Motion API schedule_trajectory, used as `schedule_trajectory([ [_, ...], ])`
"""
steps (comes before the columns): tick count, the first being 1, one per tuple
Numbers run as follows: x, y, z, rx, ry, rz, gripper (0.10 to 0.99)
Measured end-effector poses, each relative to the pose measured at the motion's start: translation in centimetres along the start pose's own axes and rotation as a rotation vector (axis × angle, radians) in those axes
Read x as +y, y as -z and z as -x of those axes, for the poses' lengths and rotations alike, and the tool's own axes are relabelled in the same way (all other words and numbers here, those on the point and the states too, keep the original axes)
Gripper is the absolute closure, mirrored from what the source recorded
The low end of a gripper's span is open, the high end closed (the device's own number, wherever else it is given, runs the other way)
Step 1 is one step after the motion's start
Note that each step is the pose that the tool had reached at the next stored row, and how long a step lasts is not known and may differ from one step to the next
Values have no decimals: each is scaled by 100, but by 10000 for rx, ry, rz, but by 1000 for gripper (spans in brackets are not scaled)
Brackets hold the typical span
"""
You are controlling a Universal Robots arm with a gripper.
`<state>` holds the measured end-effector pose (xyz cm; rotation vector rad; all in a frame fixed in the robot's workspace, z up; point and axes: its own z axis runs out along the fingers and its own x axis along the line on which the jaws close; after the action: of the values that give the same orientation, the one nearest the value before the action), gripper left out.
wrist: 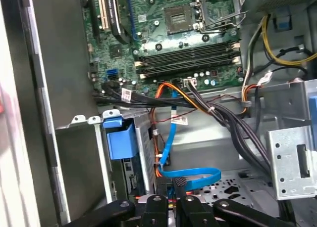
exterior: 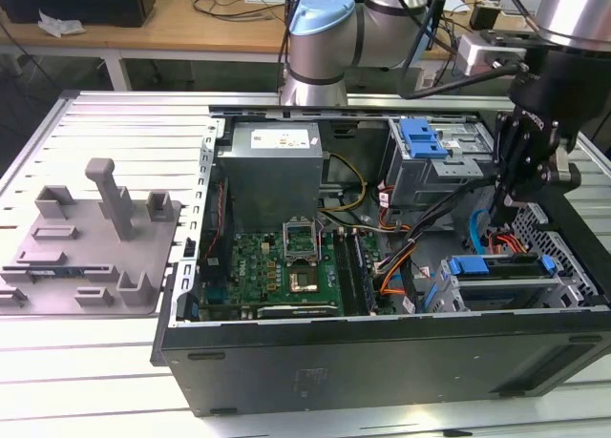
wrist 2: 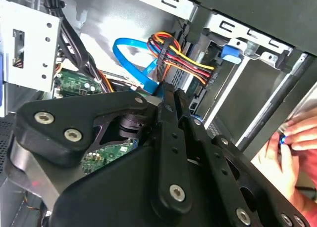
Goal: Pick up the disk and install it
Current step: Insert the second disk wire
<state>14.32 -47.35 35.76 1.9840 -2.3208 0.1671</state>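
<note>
The end effector (exterior: pixel 504 209) looks closed and empty; the disk (exterior: pixel 501 278) sits just below it. Go down slowly, missing the cables (exterior: pixel 406 266).

One open computer case (exterior: pixel 382 362) holds one motherboard (exterior: pixel 277 261) and one grey power supply (exterior: pixel 272 166). One grey fixture tray (exterior: pixel 91 242) lies beside it

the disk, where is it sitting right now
In the exterior view the disk lies in the drive bay at the case's lower right corner, beside the orange and black cables, below the pincer.
</note>
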Motion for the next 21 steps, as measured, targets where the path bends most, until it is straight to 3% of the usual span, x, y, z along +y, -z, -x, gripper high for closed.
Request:
schedule_trajectory([
  [4, 0, -2, -16, -23, 517, -78, 925],
  [6, -4, -7, -48, -139, 588, -74, 925],
  [9, -11, -13, -95, -457, 603, -36, 925],
  [10, -15, -17, -126, -796, 620, 5, 925],
  [11, -19, -22, -155, -945, 641, 21, 925],
  [15, -23, -22, -173, -947, 664, 19, 925],
  [21, -38, -47, -341, -1085, 775, -31, 925],
])
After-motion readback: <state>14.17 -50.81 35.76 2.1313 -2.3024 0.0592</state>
